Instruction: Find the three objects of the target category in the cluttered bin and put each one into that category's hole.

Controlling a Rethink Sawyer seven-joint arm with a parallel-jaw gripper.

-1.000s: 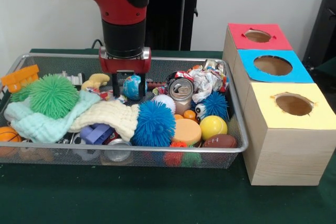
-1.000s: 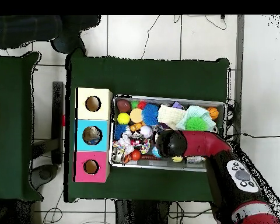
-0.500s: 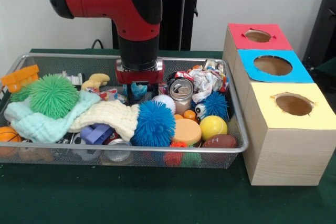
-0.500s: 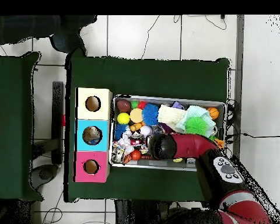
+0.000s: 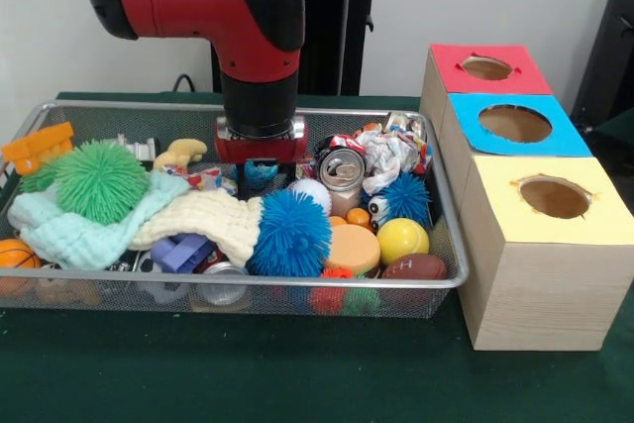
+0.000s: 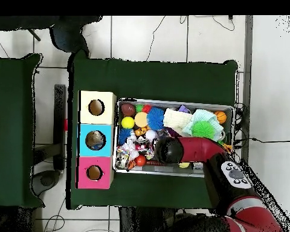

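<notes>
Red-and-black arm's end effector lowered into wire bin, over blue globe ball, grip state unclear

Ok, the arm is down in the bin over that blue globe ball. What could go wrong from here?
The gripper sits low over the globe ball, and I cannot see how the jaws stand. The ball is round and half hidden, so it may squirt sideways. The open can and crumpled paper crowd one side and could get knocked or dragged up. The cream cloth lies just in front and might snag.
</notes>
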